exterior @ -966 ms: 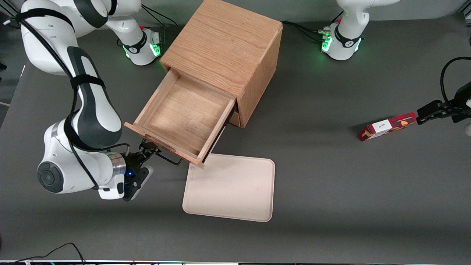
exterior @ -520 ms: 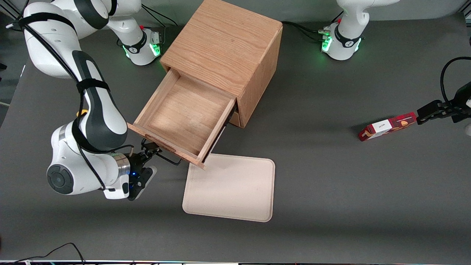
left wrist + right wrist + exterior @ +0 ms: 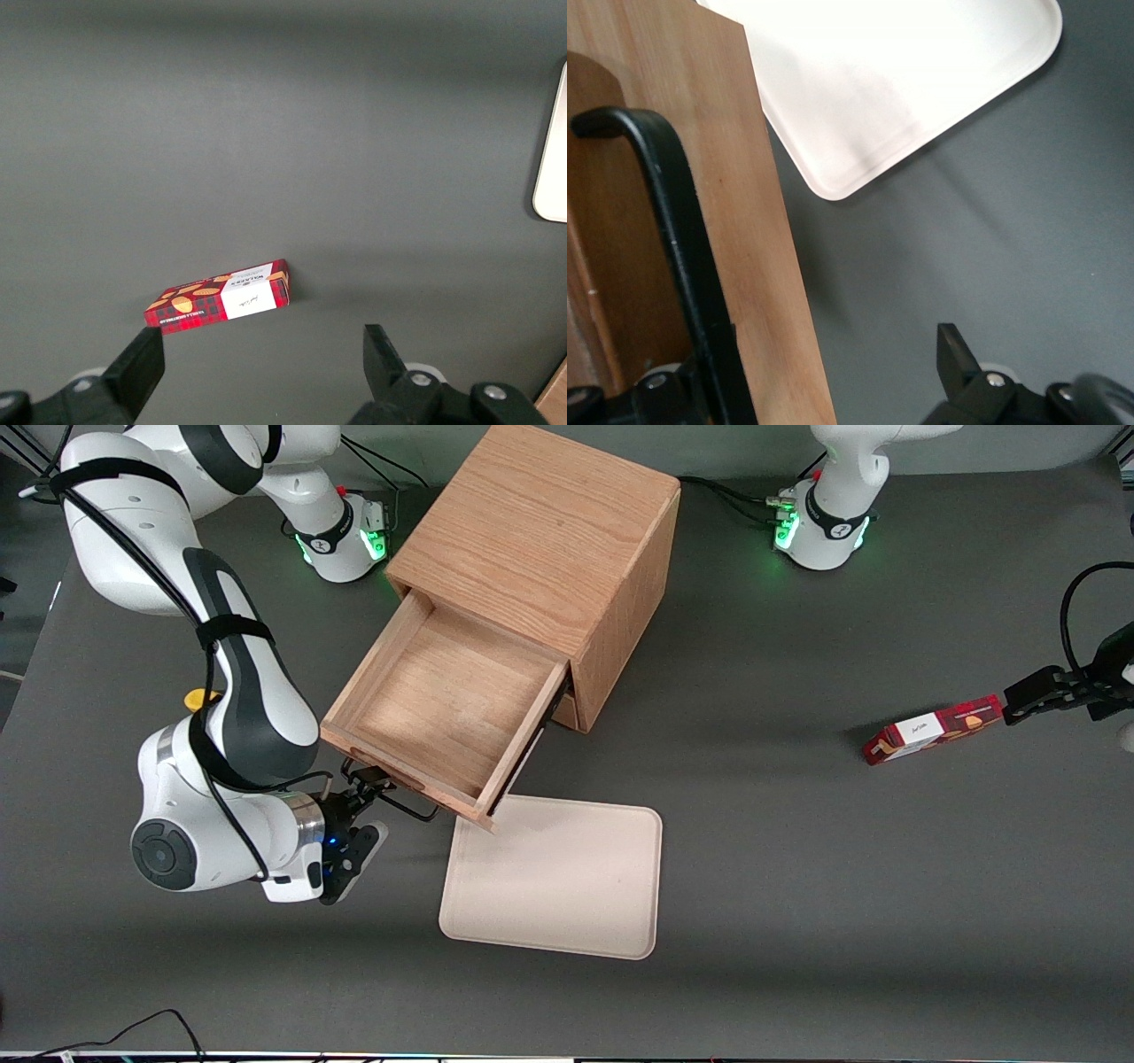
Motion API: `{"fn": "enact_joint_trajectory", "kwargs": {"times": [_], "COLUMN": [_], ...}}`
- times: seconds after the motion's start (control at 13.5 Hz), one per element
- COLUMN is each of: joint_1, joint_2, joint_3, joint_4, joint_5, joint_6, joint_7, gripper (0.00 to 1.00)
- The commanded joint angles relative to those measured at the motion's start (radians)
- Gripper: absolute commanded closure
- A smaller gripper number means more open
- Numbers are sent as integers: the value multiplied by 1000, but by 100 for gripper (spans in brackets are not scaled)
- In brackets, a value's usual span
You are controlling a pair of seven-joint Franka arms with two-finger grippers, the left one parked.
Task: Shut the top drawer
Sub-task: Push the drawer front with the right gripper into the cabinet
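Oak is the material of the wooden cabinet (image 3: 540, 558), which stands on the dark grey bench (image 3: 797, 850) between the two arm bases. Its top drawer (image 3: 443, 704) is pulled well out toward the front camera, and the bare wooden floor inside it is seen from above. A thin black wire handle (image 3: 403, 802) is fixed to the drawer's front panel.

The working arm's hand (image 3: 359, 806) is placed just in front of that panel, at the end of the handle nearer the working arm's end of the bench. In the right wrist view the handle (image 3: 682, 257) is seen running past one black finger (image 3: 957, 354), with the drawer front (image 3: 735, 195) directly beside it. The fingers are spread apart, and nothing is clamped between them; whether a finger touches the handle cannot be told.

A cream rectangular tray (image 3: 554, 877) lies flat on the bench, nearer the front camera than the drawer, with one corner of it overhung by the drawer's front corner. The same tray (image 3: 904, 80) is visible in the right wrist view.

A red tartan biscuit box (image 3: 932, 730) lies well apart, toward the parked arm's end of the bench, and it (image 3: 220, 297) is also seen in the left wrist view.
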State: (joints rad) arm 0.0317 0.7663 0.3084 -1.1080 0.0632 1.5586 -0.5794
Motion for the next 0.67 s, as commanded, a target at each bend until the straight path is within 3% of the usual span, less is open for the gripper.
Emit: {"fn": "enact_joint_trajectory", "kwargs": {"times": [0.0, 0.59], "joint_1": [-4, -6], "joint_2": [-16, -90], "joint_3": [17, 32], "joint_4": [-33, -162], "joint_5": [-14, -13], "joint_6": [18, 40], "joint_7": [-4, 29], "gripper": [0, 0]}}
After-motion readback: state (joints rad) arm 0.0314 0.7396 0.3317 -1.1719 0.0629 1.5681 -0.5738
